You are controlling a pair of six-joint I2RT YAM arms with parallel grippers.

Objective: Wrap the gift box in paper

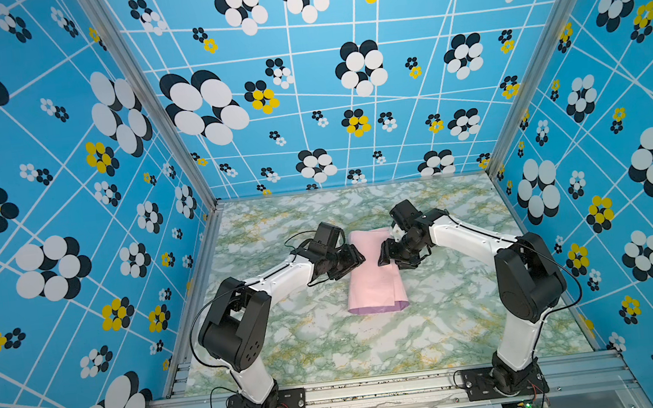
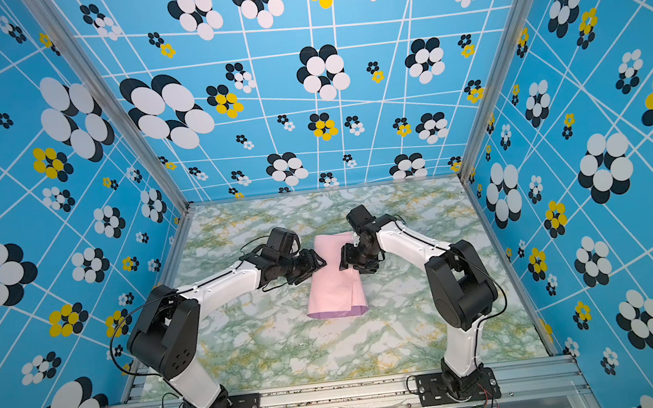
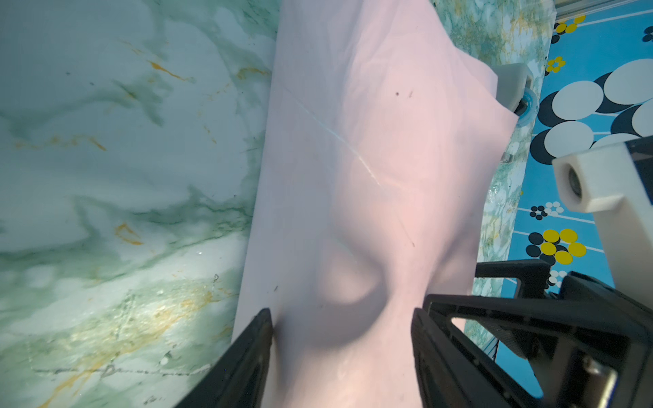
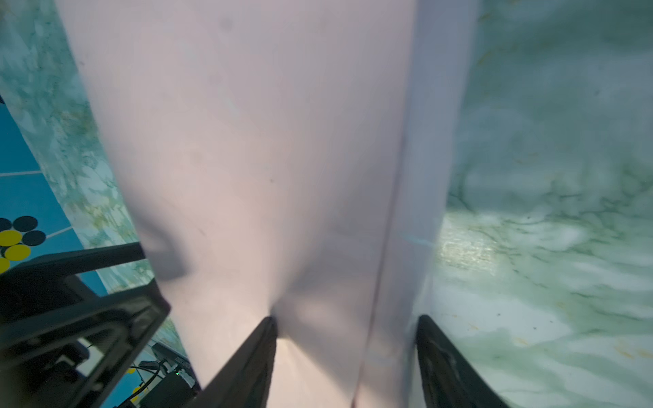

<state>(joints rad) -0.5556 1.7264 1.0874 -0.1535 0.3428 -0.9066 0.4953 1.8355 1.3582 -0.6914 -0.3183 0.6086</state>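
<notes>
The paper (image 1: 373, 281) lies in the middle of the worktop (image 1: 311, 340), folded over on itself into a long flat sleeve that runs from near to far. Its outer face is pale pink. At the near end the sleeve is a little open, and the lilac inner face shows there.

The left gripper (image 1: 358, 258) reaches in from the left and the right gripper (image 1: 383, 254) from the right. They face each other over the far half of the sleeve, close but not touching.

In the left wrist view the fingers (image 3: 254, 353) of the left gripper stand apart with both tips down on the pink sheet. The paper between them has a soft round dent, and nothing is pinched. In the right wrist view, which is blurred, the fingers (image 4: 252, 356) of the right gripper stand apart as well. One tip presses a crease into the sheet, and the other is at the folded edge, just beside the bare worktop.

The gift box is not visible in any view; perhaps it is under the sleeve, but the paper hides it. A tape dispenser (image 3: 512, 83) stands just beside the right edge of the paper.
</notes>
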